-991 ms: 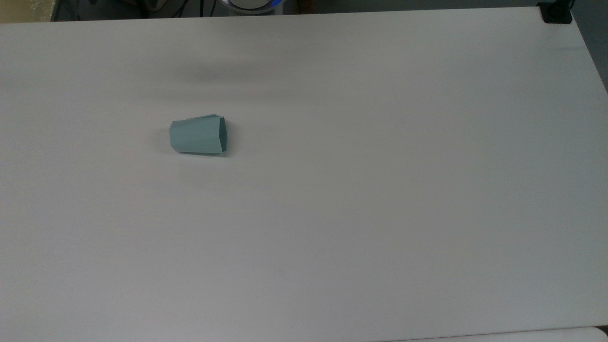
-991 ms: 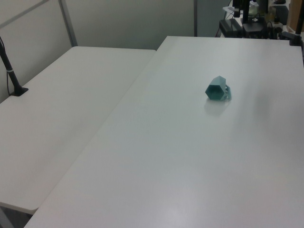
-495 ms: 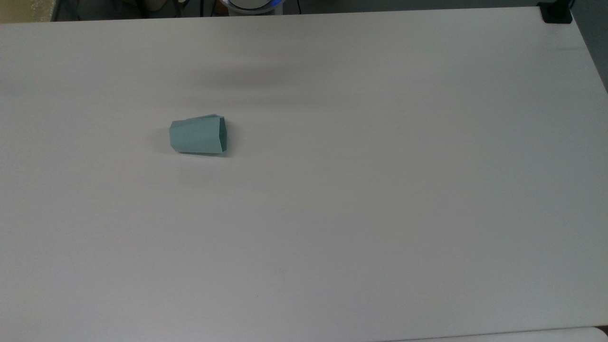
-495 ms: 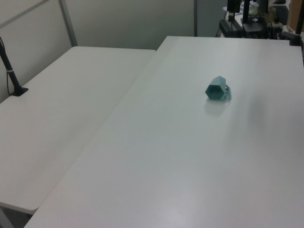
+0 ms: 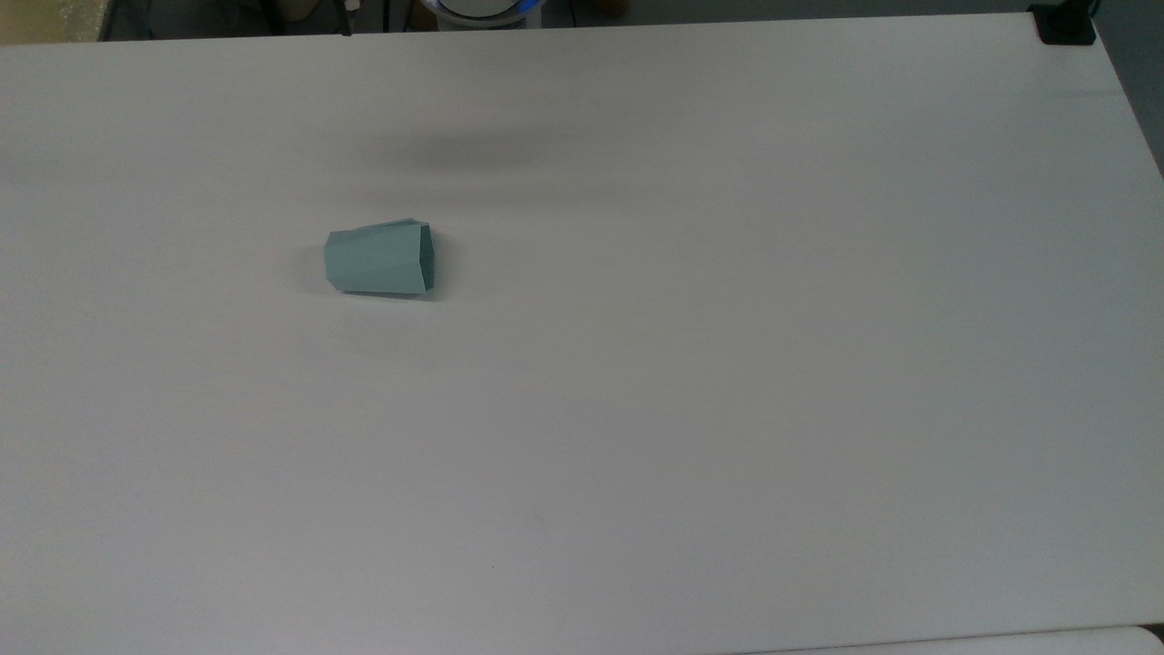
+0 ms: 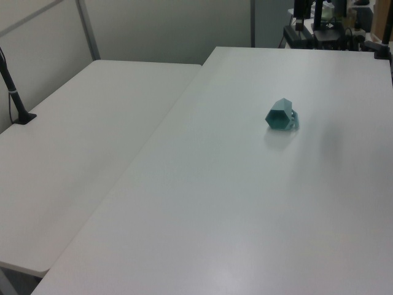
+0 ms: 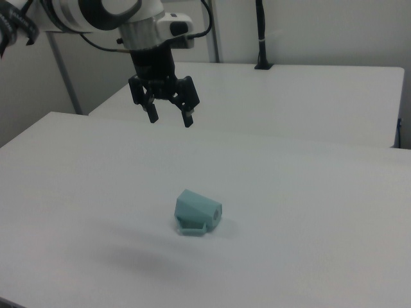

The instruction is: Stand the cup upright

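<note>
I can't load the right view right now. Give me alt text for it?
A small teal cup lies on its side on a white table, handle resting on the tabletop. The robot's gripper hangs open in the air above and toward the right view's left of it, touching nothing.

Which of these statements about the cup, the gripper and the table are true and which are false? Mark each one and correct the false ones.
1. The cup stands upright. False: it lies on its side on the white table.
2. The gripper hangs open above the table. True.
3. The gripper holds the cup. False: the two are apart.
4. In the top view the cup's wide open end faces the top view's right. True.
5. The cup is red. False: it is pale teal-green.
</note>
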